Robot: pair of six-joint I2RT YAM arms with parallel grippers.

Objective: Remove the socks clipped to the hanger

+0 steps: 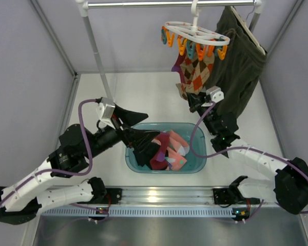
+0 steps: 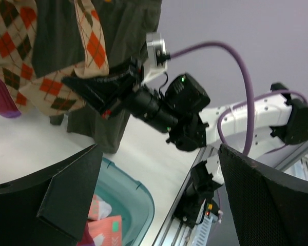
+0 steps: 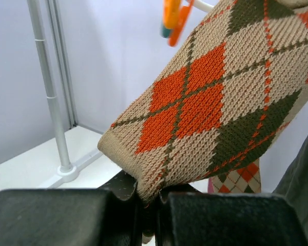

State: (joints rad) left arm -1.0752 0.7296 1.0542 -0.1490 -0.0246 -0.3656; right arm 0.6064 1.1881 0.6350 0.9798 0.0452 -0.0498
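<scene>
Teal plastic tub (image 1: 196, 156) holds pink and black socks (image 1: 170, 149).
Right gripper (image 1: 194, 104) clamped on knitted argyle sock (image 3: 205, 102); left gripper (image 1: 142, 125) jaws apart.

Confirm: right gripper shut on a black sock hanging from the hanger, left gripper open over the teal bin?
Not black: the right gripper holds the argyle sock, per the right wrist view. The hanger, open left gripper and teal bin are as stated.

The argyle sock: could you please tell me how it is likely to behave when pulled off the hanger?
Probably floppy: the knit argyle sock bends limply where the right gripper pinches it. It likely stretches before the clips let go. It seems light, so the hanger may swing.
</scene>
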